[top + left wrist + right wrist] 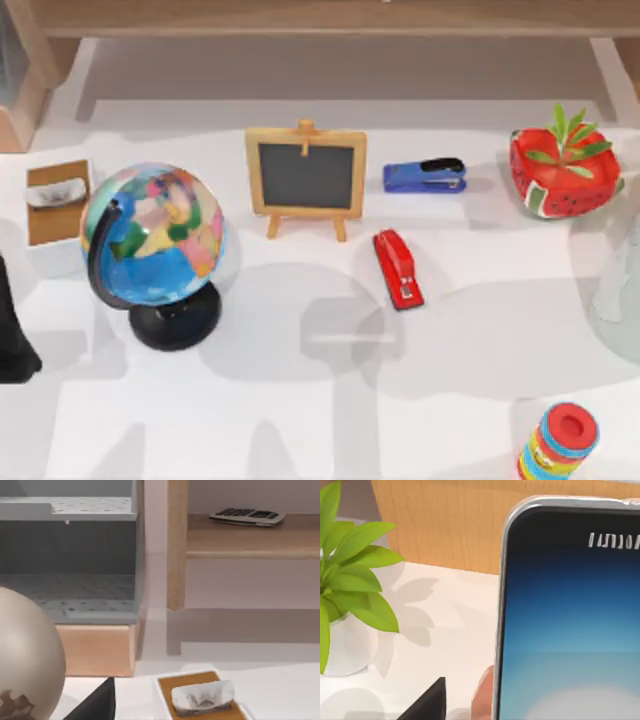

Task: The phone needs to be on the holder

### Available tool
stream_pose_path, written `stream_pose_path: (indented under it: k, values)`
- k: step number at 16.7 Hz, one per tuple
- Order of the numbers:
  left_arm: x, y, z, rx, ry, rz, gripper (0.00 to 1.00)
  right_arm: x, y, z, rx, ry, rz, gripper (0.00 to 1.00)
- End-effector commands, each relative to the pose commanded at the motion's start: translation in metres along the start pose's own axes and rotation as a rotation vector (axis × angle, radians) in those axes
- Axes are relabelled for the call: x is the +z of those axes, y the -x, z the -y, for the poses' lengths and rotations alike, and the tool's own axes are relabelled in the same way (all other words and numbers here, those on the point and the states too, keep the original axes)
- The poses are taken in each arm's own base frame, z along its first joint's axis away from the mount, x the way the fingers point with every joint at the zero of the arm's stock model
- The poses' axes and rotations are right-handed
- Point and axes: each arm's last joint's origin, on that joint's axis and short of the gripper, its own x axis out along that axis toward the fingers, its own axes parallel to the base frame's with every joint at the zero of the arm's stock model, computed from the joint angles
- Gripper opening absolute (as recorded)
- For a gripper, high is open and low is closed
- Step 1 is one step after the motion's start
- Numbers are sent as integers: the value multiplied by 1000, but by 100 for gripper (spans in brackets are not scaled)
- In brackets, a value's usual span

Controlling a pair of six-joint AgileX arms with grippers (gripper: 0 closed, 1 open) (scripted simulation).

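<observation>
Filling the right wrist view, the phone stands close before the camera, blue screen lit, near a green plant. I cannot tell the state of either end effector. From above, the white tabletop carries a globe, a small chalkboard easel, a red stapler and a blue stapler, well apart.

Your left arm, a matte black bulky shape at the top view's nine o'clock edge, black angular finger tip in left wrist view
</observation>
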Motion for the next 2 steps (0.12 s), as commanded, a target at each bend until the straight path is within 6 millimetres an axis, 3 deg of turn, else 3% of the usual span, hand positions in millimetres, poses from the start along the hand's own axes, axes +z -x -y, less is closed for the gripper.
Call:
stream_pose_path:
  k: [2]
  values:
    - [0, 0, 0, 0, 0, 0, 100, 0, 0, 0, 0, 0, 0, 100]
